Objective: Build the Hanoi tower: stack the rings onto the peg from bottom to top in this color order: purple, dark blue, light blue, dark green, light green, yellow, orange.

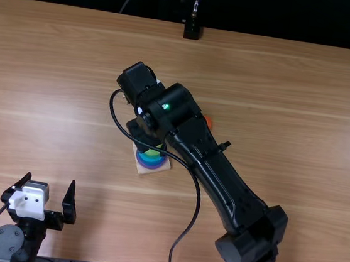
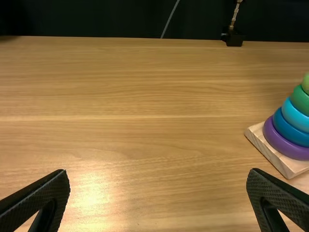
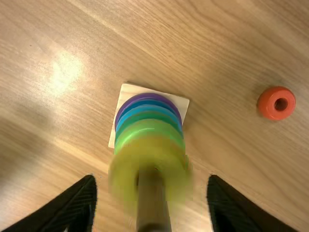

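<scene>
One orange ring [image 3: 267, 105], right wrist view

**Blocked through the middle, open at both sides**

Cut diagonally from lower right to centre by the right arm [image 1: 226, 181], with a slack cable [image 1: 197, 203] looping below. Obstructed near centre by the ring tower [image 1: 151, 160] and, slightly above and right, the orange ring [image 1: 208, 121]. Narrowed at lower left by the left gripper [image 1: 50, 180]. Passable over table [image 1: 304, 108] at upper left and upper right.
</scene>
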